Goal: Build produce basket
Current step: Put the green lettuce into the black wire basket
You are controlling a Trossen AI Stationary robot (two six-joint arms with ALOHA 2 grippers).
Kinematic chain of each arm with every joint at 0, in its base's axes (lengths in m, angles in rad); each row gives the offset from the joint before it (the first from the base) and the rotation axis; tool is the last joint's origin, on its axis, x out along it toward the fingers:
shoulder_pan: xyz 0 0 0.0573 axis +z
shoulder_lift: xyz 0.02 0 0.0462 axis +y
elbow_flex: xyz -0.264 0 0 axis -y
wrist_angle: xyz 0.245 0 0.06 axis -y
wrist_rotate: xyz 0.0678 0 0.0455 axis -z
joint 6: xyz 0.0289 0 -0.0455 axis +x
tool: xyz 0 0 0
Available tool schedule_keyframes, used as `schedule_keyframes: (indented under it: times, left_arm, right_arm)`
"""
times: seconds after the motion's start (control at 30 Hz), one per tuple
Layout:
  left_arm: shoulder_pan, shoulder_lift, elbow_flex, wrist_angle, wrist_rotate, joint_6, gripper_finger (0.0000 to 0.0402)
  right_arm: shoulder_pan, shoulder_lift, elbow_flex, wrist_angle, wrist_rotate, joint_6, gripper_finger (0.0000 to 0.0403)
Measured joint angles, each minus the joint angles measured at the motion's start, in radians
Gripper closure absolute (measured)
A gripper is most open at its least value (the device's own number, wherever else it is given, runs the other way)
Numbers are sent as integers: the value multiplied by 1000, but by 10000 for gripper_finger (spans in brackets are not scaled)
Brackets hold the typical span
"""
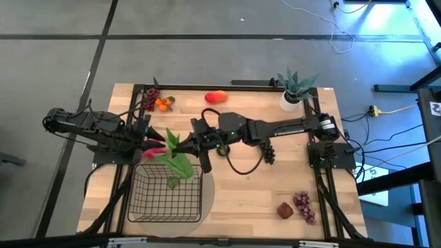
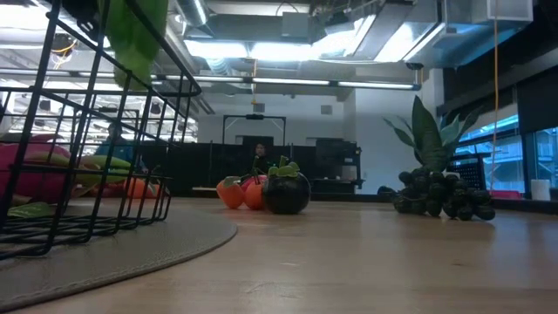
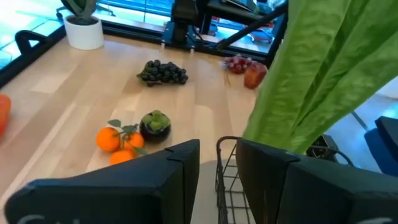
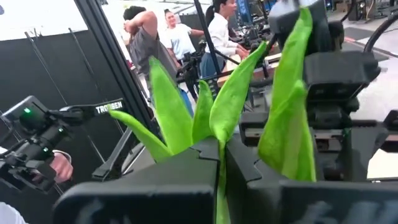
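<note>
Grey floor, bright ceiling lights

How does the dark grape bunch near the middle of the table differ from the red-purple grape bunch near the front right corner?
The dark grape bunch is almost black; the red-purple grape bunch is paler and reddish. The dark bunch lies by itself beside the right arm, while the red-purple bunch lies next to a small dark red fruit. Both rest on the table, outside the basket.

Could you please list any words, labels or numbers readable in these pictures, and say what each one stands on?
"TROSSEN": white letters on a dark arm in the right wrist view.
White lettering along the right arm in the high view: too small to read.
Nothing else is readable.
</note>
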Motion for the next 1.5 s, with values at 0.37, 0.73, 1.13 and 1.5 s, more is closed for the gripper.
schedule_keyframes:
  times: [0.37,0.73,1.13,1.5]
  left_arm:
    - [0,-6,0,-42,41,1,308]
    - [0,-50,-1,-49,53,25,308]
    - [0,-71,-1,-65,188,79,308]
    - [0,-71,-1,-146,233,105,308]
  right_arm:
    - [30,45,-2,4,52,6,403]
    - [84,52,-2,-179,188,2,403]
    - [81,121,-3,-142,212,-4,403]
    - [80,121,-3,-199,299,-79,403]
